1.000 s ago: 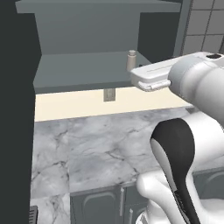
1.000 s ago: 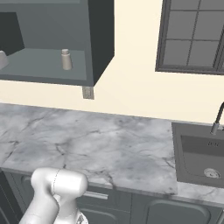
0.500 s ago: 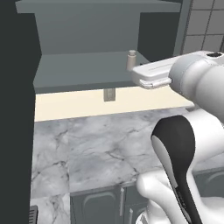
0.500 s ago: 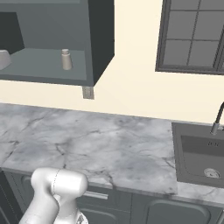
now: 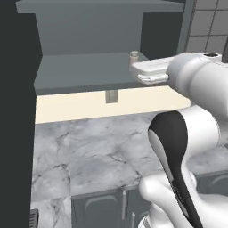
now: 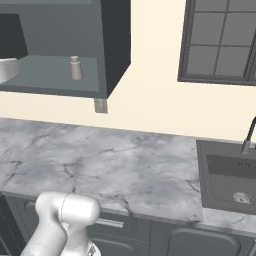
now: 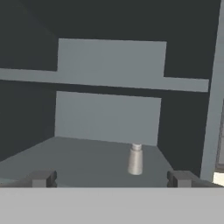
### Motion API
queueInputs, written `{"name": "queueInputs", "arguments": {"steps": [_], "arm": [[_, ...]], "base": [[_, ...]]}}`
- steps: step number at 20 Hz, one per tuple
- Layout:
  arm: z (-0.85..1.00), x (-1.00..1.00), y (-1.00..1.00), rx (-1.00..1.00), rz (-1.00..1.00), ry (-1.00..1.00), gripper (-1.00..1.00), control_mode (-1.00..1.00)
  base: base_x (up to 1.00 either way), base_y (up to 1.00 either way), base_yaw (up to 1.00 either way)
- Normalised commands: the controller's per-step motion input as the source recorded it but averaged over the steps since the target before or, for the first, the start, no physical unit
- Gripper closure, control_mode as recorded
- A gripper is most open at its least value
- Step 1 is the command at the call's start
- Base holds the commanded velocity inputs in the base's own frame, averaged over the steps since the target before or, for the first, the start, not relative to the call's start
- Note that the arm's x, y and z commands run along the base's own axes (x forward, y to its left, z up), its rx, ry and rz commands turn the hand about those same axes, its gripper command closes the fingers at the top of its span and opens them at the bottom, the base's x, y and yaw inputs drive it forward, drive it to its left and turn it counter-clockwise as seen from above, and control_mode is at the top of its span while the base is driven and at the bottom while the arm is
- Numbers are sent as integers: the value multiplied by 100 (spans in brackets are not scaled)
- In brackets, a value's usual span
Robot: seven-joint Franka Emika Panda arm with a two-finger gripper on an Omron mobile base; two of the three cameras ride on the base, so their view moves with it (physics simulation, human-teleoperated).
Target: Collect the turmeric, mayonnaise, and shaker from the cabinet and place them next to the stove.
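Observation:
The shaker (image 7: pixel 135 159), a slim pale grey cylinder with a rounded cap, stands upright on the grey shelf of the open cabinet (image 5: pixel 80 71). In the hand view it sits ahead and right of centre, beyond my gripper (image 7: pixel 111 179), whose jaws stand wide open and empty. From the left base view the shaker (image 5: pixel 134 57) stands at the shelf's right end, just behind my white hand (image 5: pixel 150 71) at the shelf's front edge. The right base view shows the shaker (image 6: pixel 75 68) on the shelf. Turmeric, mayonnaise and stove are out of view.
A grey marble counter (image 6: pixel 115 165) runs under the cabinet, with dark base cabinets below. A sink (image 6: pixel 227 175) with a faucet (image 6: pixel 247 137) lies at the right, under a dark-framed window (image 6: pixel 220 40). The cabinet's dark side wall (image 6: pixel 115 45) stands right of the shaker.
My hand has crept a little further toward the shelf and the shaker. The jaws have stayed open and the shaker has not moved.

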Motion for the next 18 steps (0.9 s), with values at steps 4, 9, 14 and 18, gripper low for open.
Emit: {"name": "queueInputs", "arguments": {"steps": [4, 9, 14, 18], "arm": [[-5, 20, -8, 6, -9, 3, -100, -100], [-3, 12, -9, 3, -5, 5, -100, -100], [-7, 20, -1, -1, -1, 4, -100, -100], [-7, 40, 0, 0, -3, 8, -100, -100]], "base": [[0, 0, 0], [0, 0, 0], [0, 0, 0], [0, 0, 0]]}}
